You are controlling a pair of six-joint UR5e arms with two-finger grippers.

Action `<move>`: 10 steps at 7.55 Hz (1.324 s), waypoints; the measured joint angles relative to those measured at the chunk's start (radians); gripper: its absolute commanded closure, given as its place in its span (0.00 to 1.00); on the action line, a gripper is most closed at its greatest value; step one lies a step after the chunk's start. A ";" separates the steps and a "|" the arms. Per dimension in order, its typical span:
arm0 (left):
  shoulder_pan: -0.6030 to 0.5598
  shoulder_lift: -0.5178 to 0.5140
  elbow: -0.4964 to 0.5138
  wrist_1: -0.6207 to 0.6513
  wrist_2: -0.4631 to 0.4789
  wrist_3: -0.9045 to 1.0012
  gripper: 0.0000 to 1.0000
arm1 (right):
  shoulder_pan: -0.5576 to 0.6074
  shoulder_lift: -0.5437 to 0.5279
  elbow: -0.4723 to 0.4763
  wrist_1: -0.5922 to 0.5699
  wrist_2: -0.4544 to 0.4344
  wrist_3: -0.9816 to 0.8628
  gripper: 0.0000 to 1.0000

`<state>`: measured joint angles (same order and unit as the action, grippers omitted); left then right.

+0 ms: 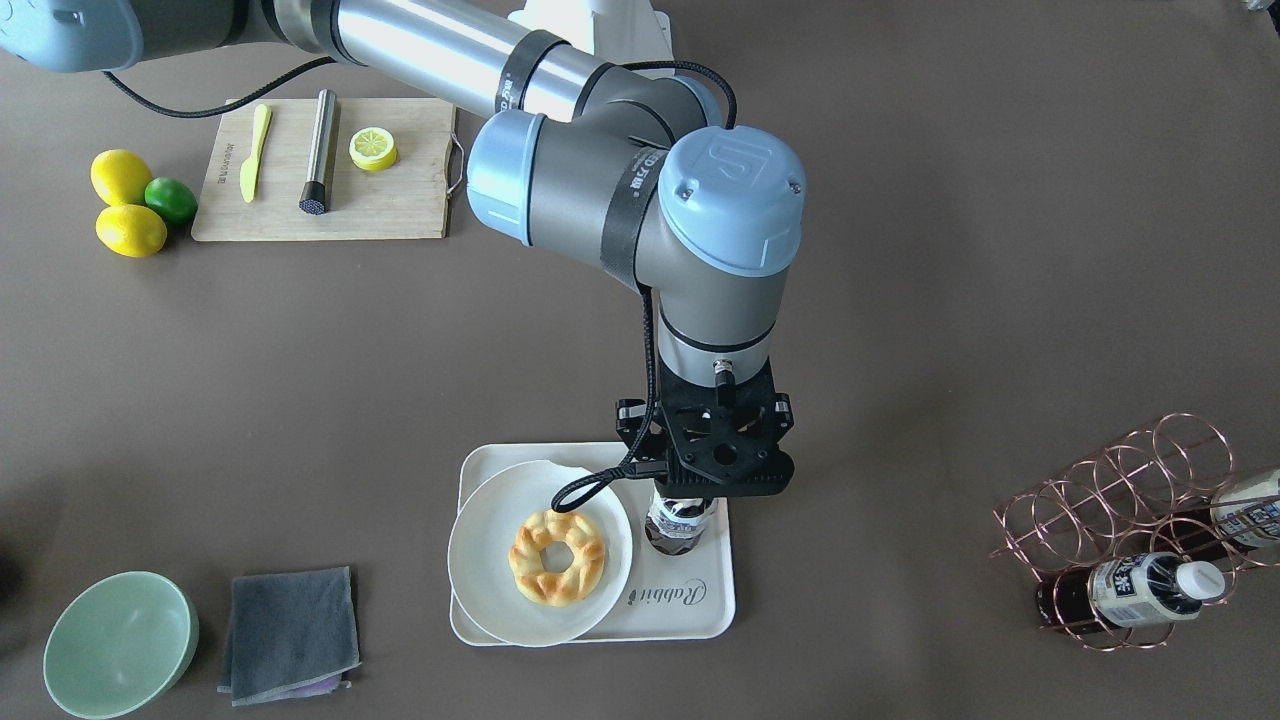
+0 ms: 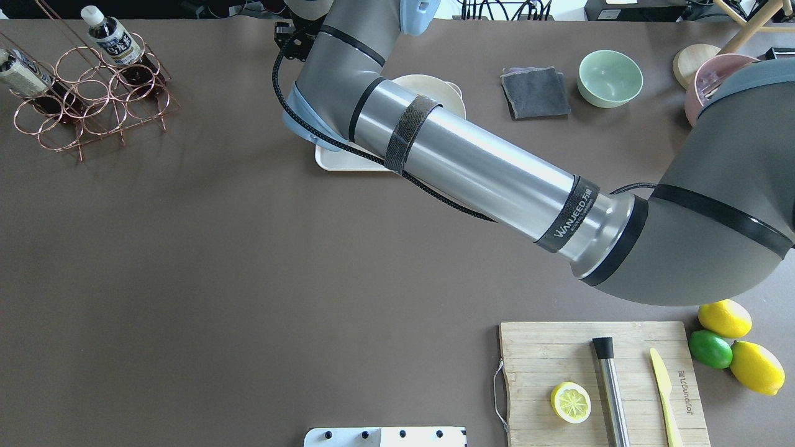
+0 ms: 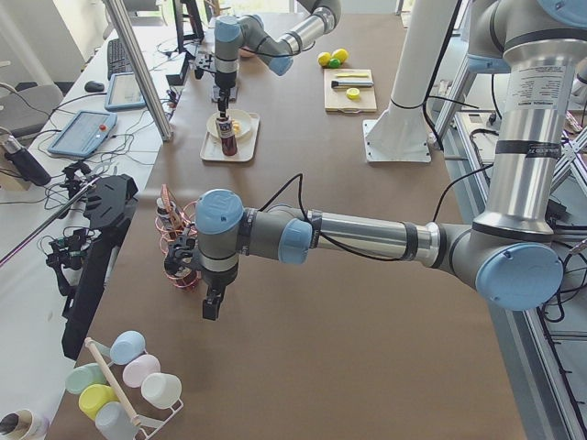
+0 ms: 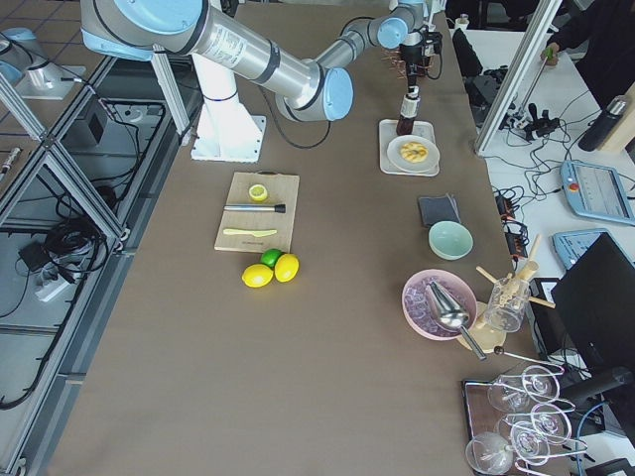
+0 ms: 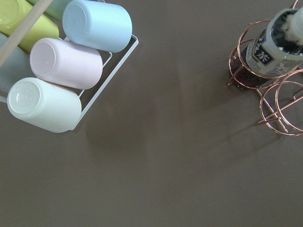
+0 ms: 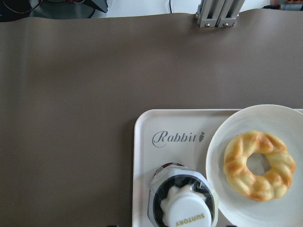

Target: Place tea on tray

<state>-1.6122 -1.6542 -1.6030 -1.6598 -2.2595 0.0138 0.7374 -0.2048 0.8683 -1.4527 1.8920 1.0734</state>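
The tea bottle (image 1: 680, 522) stands upright on the cream "Rabbit" tray (image 1: 690, 610), beside the round plate (image 1: 480, 540) holding a ring-shaped pastry (image 1: 557, 556). The right wrist view looks straight down on its white cap (image 6: 183, 208) and the tray (image 6: 142, 156). My right gripper (image 1: 722, 468) hangs directly above the bottle, jaws spread wide and apart from it. Two alike bottles (image 1: 1140, 590) lie in the copper wire rack (image 1: 1120, 500). My left gripper (image 3: 211, 307) shows only in the exterior left view, above the table near that rack; I cannot tell its state.
A wooden cutting board (image 1: 390, 200) holds a lemon half, a yellow knife and a steel rod. Lemons and a lime (image 1: 169, 198) lie beside it. A green bowl (image 1: 120, 645) and grey cloth (image 1: 290, 632) sit near the tray. A rack of pastel cups (image 5: 66, 66) lies below my left wrist.
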 measured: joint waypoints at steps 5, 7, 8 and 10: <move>0.000 0.003 -0.004 -0.001 0.000 0.003 0.02 | 0.018 -0.011 0.325 -0.356 0.074 -0.001 0.01; -0.001 0.003 -0.006 -0.002 0.000 0.004 0.02 | 0.047 -0.088 0.546 -0.623 0.082 -0.062 0.01; -0.002 0.005 -0.008 -0.002 0.000 0.004 0.02 | 0.076 -0.177 0.671 -0.727 0.079 -0.144 0.01; -0.004 0.011 -0.009 -0.017 0.000 0.004 0.02 | 0.173 -0.421 0.880 -0.820 0.074 -0.415 0.01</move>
<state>-1.6158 -1.6430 -1.6123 -1.6767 -2.2596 0.0177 0.9108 -0.6260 1.7484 -2.2731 1.9661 0.6579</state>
